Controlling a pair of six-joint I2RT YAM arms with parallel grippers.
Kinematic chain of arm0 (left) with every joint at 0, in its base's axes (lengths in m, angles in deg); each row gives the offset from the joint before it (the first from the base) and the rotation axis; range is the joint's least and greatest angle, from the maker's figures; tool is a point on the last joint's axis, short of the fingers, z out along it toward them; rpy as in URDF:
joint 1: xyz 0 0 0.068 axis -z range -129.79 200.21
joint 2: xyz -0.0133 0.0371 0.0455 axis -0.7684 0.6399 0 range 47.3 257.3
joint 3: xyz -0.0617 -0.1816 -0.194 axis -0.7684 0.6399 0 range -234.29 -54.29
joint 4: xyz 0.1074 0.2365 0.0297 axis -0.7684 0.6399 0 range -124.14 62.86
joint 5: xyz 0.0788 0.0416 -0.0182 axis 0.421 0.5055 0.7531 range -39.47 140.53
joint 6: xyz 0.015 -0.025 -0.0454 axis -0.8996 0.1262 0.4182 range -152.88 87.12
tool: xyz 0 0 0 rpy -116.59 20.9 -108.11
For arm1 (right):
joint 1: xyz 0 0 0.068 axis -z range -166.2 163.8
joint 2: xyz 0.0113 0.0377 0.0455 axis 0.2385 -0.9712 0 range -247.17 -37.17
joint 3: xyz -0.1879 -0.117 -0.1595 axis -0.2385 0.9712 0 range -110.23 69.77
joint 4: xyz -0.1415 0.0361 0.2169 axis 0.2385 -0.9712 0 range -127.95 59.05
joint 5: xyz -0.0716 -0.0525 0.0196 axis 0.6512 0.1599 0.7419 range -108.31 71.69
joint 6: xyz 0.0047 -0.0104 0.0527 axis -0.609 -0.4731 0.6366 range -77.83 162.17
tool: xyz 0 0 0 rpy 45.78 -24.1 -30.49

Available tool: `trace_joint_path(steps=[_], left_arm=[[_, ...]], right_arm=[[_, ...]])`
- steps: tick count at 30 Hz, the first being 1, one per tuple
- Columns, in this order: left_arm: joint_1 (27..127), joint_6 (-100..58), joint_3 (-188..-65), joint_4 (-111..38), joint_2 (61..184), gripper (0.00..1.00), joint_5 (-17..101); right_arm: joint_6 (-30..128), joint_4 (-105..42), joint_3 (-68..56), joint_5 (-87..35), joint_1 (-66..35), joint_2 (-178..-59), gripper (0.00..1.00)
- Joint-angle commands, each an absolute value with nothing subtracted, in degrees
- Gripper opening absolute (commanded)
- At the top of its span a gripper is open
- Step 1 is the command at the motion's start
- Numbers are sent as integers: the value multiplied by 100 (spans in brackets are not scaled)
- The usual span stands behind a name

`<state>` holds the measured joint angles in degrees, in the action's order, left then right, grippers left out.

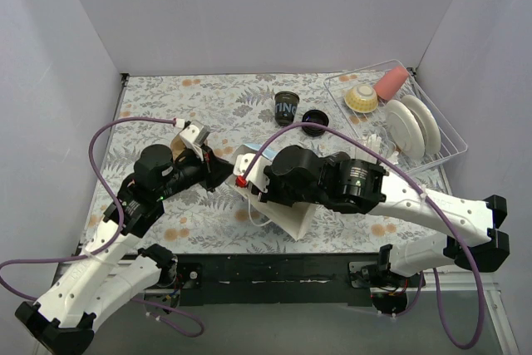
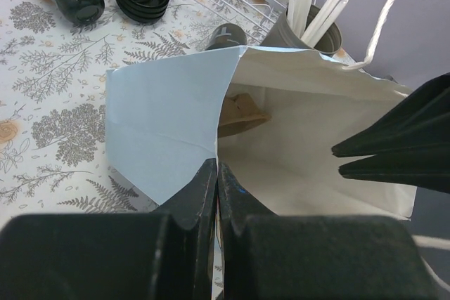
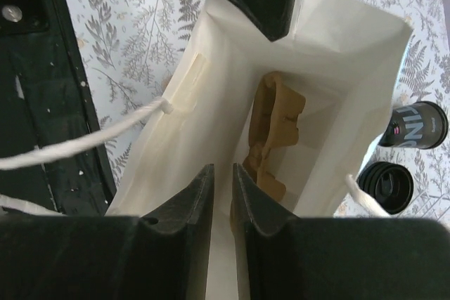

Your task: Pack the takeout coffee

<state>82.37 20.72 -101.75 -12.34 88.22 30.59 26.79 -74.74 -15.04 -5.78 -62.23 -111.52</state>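
We've got one gripper pinching the paper bag rim: left gripper on the near flap, right gripper empty at the bag's mouth. Coffee cup is outside the bag on the table, upper centre of the top view, with its lid off beside it. We'd hold that pinch, use the other arm, and lid the cup first.

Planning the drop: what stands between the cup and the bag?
Nothing visible. The cup, its lid beside it, sits on the table beyond the bag. The bag's mouth gapes; only a cardboard carrier lies inside. The left gripper, though, is shut on its rim.
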Motion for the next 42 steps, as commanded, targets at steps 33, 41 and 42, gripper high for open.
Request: trace_joint_path(steps=[33,41,42], left_arm=[[8264,2811,-9701,-1332,7999,0,3110],[8264,3716,-10122,-884,7938,33,3305],[8264,3830,-10210,-787,7929,36,3278]], right_arm=[[1870,-4790,1081,234,-5933,-10801,36],[2195,-5115,694,191,-5731,-10564,36],[2187,-5160,650,155,-5670,-10529,36]])
